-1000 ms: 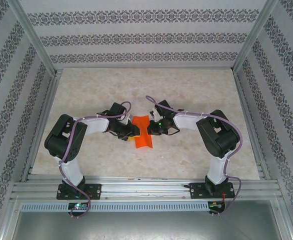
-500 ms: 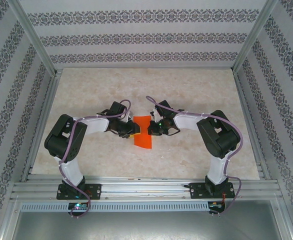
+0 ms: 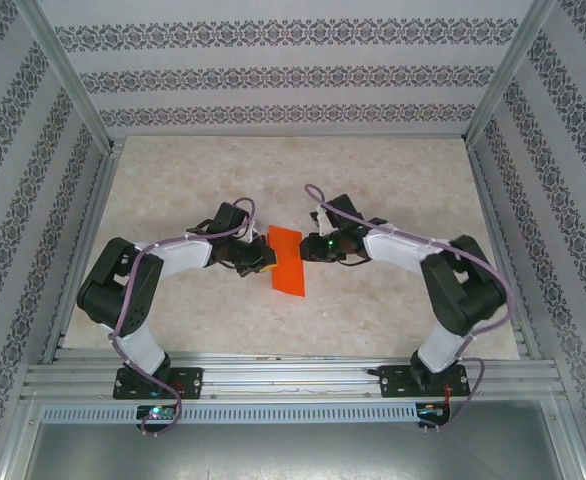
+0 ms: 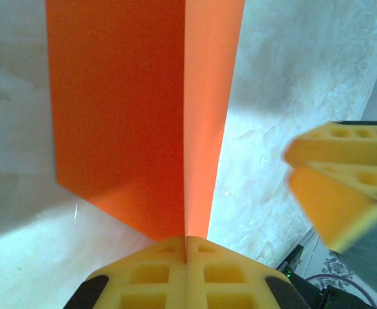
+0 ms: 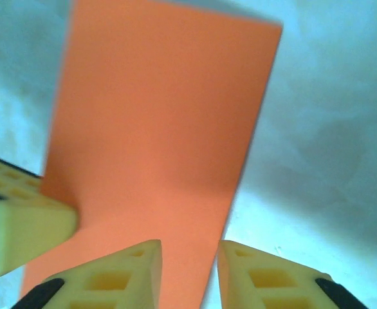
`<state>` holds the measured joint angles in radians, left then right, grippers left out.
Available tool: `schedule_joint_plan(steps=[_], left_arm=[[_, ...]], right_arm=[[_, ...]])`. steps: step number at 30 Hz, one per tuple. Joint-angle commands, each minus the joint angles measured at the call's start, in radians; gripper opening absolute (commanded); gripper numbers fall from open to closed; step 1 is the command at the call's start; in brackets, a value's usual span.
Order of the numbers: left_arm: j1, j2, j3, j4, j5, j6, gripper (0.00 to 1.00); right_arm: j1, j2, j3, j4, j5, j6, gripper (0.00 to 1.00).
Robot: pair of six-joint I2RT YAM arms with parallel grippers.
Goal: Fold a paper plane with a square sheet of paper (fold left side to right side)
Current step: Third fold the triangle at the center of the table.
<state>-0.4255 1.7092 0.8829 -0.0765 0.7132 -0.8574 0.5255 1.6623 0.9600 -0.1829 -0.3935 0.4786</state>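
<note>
The sheet of paper (image 3: 286, 261) lies about the middle of the worktop (image 3: 403, 190), between the two pincers. It is folded into a narrow strip whose long sides run from the near edge toward the far edge. The left pincer (image 4: 186, 250) is closed on the strip's left long side, its jaws pressed together where a fold line runs straight into the seam between them. The right pincer (image 5: 188, 261) stands open at the strip's right side, with paper showing through the gap, and it grips nothing.

With only one side pinched, any pull or lift from the left arm would likely drag or swing the whole strip. The layers could then slide out of line and the crease would set crooked. In the left wrist view one layer seems to stand a little off the other, so left unpressed it may spring open. If the right pincer drops or shuts carelessly, a jaw could catch the free edge and crumple it. Toward the far edge the smooth worktop offers nothing to stop a sliding sheet.
</note>
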Motion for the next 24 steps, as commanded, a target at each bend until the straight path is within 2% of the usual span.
schedule_joint_plan(steps=[1,7,11,16,19,22,24], left_arm=[[-0.012,-0.026,-0.015,0.03,-0.005,-0.058,0.0],[-0.014,-0.023,-0.013,0.033,-0.006,-0.08,0.0],[-0.015,-0.018,-0.006,0.023,-0.008,-0.078,0.0],[-0.017,-0.021,-0.005,0.017,-0.017,-0.079,0.0],[-0.018,-0.02,-0.002,0.018,-0.02,-0.081,0.0],[-0.021,-0.017,0.0,0.019,-0.021,-0.083,0.0],[-0.024,-0.016,0.003,0.021,-0.02,-0.084,0.0]], right_arm=[[-0.007,-0.116,-0.074,0.083,0.069,-0.044,0.32],[0.006,-0.298,-0.217,0.176,0.124,-0.096,0.37],[0.024,-0.373,-0.285,0.235,0.114,-0.15,0.38],[0.112,-0.461,-0.384,0.36,0.156,-0.274,0.4],[0.183,-0.496,-0.424,0.401,0.197,-0.365,0.5],[0.26,-0.506,-0.438,0.4,0.286,-0.439,0.65],[0.289,-0.495,-0.433,0.392,0.322,-0.451,0.67]])
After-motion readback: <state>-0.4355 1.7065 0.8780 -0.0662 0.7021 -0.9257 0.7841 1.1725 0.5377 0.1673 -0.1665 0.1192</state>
